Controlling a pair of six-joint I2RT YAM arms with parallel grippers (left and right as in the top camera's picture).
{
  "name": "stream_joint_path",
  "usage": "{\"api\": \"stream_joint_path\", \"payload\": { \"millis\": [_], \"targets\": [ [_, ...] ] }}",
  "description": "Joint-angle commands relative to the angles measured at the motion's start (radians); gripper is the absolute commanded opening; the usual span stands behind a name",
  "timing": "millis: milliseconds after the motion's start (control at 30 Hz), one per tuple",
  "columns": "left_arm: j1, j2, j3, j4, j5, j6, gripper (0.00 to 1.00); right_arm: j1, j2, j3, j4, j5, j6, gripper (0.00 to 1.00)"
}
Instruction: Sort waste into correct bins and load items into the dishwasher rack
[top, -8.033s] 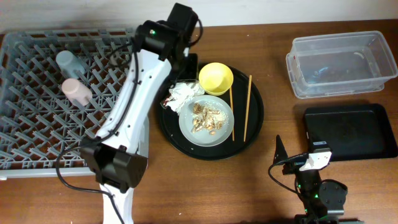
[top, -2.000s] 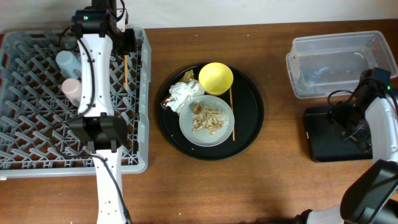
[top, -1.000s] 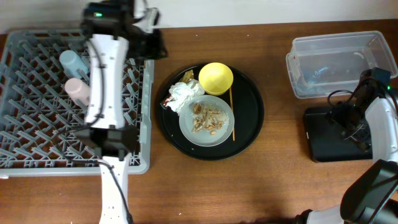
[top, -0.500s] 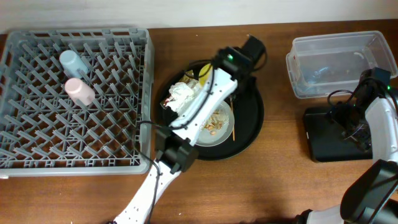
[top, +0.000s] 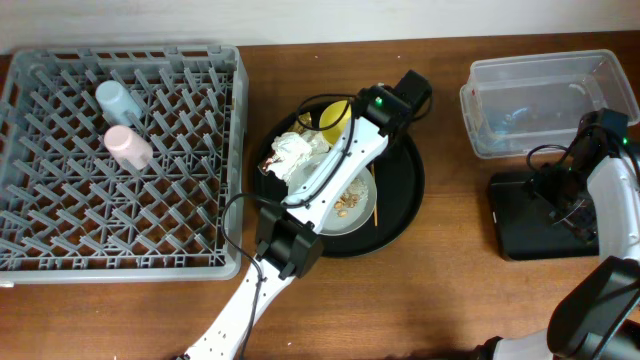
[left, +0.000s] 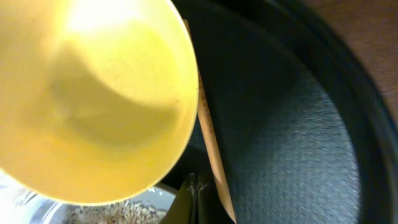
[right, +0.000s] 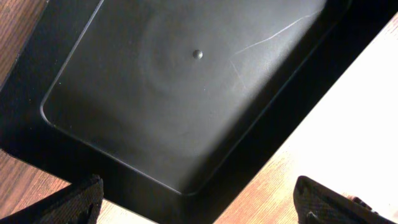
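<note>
Chopstick (left: 208, 143) is lying on round black tray (top: 405, 190), long axis running near-far, just right of yellow bowl (left: 93, 93). Left gripper (left: 193, 190) is hovering above it, fingers together. Right gripper (right: 199, 194) is hanging spread apart over flat black tray (right: 186, 93).

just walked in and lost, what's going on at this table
Two robot arms are clearing a meal. The left hand, shut, reaches over the round tray beside the bowl and a chopstick. The plate with scraps and the napkins lie there too. The pink cup and blue cup are already in the rack. The right hand hangs open over the flat black tray, next to the tub.
</note>
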Motion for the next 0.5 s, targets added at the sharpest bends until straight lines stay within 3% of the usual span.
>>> {"api": "stream_joint_path", "payload": {
  "millis": [0, 467],
  "targets": [
    [-0.010, 0.061, 0.001, -0.009, -0.034, 0.028, 0.01, -0.006, 0.005, 0.013, -0.001, 0.016, 0.012, 0.99],
    [-0.023, 0.102, 0.002, 0.017, -0.058, 0.064, 0.01, -0.006, 0.005, 0.013, -0.001, 0.016, 0.012, 0.98]
  ]
}}
